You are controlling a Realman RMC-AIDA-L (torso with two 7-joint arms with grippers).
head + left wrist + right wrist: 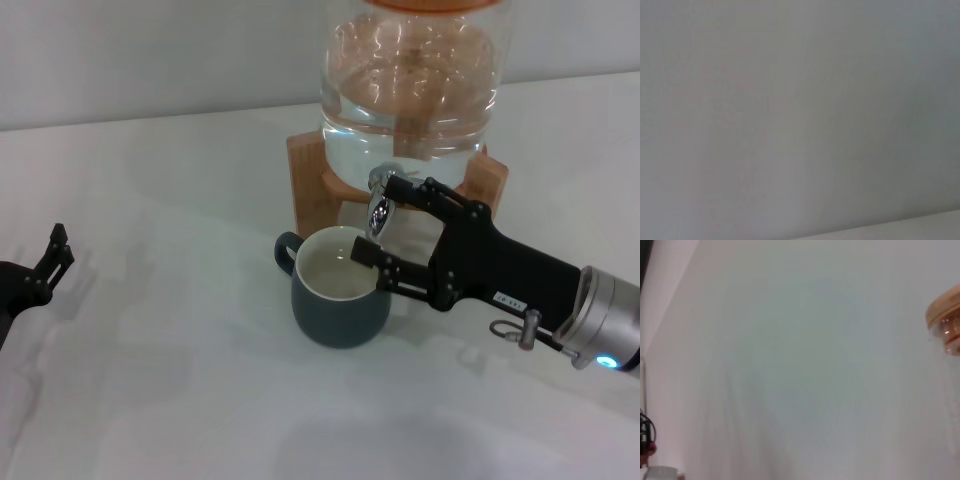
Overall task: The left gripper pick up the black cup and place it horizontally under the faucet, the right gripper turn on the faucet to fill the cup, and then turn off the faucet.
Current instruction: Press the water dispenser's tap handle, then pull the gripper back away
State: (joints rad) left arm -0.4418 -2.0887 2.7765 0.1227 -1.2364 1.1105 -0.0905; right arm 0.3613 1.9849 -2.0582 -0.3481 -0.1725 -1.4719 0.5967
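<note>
The dark teal cup stands upright on the white table, right below the chrome faucet of the clear water jar, with its handle toward the left. My right gripper reaches in from the right and is open. One finger lies against the top of the faucet and the other hangs over the cup's rim. My left gripper rests at the far left edge of the table, well away from the cup. Neither wrist view shows the cup or the faucet.
The jar sits on a wooden stand at the back of the white table. In the right wrist view the jar's wooden lid shows, against a pale wall. The left wrist view is plain wall.
</note>
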